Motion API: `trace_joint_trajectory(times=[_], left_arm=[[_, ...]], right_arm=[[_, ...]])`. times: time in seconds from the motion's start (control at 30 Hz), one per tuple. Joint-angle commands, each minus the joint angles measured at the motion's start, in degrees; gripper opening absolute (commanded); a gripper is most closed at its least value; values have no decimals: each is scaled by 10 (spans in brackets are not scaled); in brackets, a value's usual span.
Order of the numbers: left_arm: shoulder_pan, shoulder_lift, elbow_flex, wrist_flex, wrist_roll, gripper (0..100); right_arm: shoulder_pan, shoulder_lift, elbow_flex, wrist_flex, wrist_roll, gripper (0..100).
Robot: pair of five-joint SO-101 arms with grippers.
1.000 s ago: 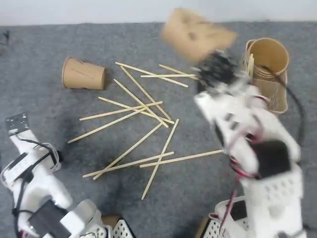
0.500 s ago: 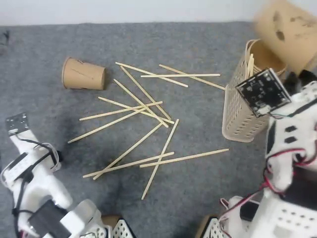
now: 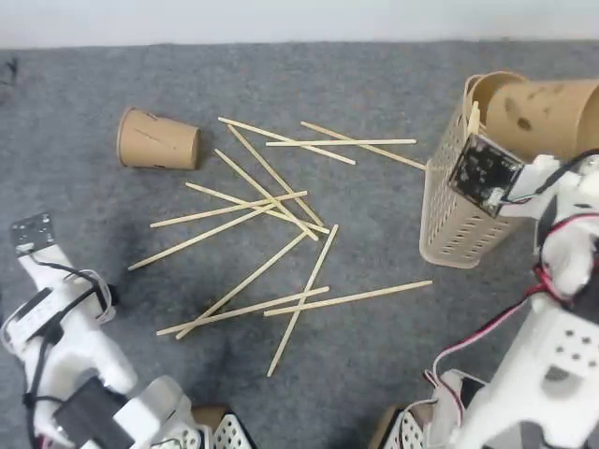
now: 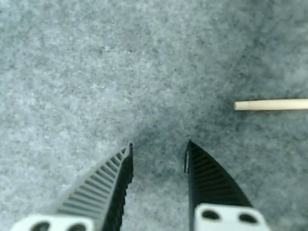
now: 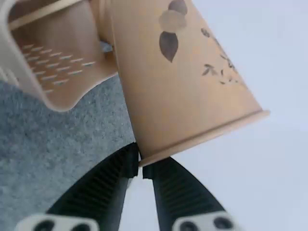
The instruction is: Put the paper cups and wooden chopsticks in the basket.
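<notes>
1 paper cup (image 3: 543, 117) is pinched by its rim in the right hand (image 5: 140, 164) at the basket (image 3: 459, 224) mouth. A second cup (image 3: 157, 139) and loose chopsticks (image 3: 271, 200) lie on the bench (image 3: 374, 360). The left hand (image 4: 159, 145) hangs open.

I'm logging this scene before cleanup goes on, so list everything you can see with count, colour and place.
Lying cup: one, brown, on its side, left part of the carpet.
Held cup: one, brown with dark leaf print, tilted at the basket's mouth.
Chopsticks: about twelve, pale wood, scattered mid-carpet; at least one more in the basket.
Basket: one, beige, right side.
Carpet: grey, covering the table.
Left gripper: open, above bare carpet.
Right gripper: shut on the held cup's rim.
</notes>
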Motion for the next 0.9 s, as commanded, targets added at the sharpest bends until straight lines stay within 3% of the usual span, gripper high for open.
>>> trace_joint_trajectory(times=[0.0,0.2,0.53,0.87], left_arm=[[0,-19,-1,-10,7,173],[-1,-19,0,-10,7,173],[-1,-19,0,-10,7,173],[-3,-18,0,-10,7,173]], right_arm=[[4,31,-50,-13,21,8],[7,108,-97,-82,23,8],[13,170,-127,-52,24,8],[-36,172,-82,-66,22,8]])
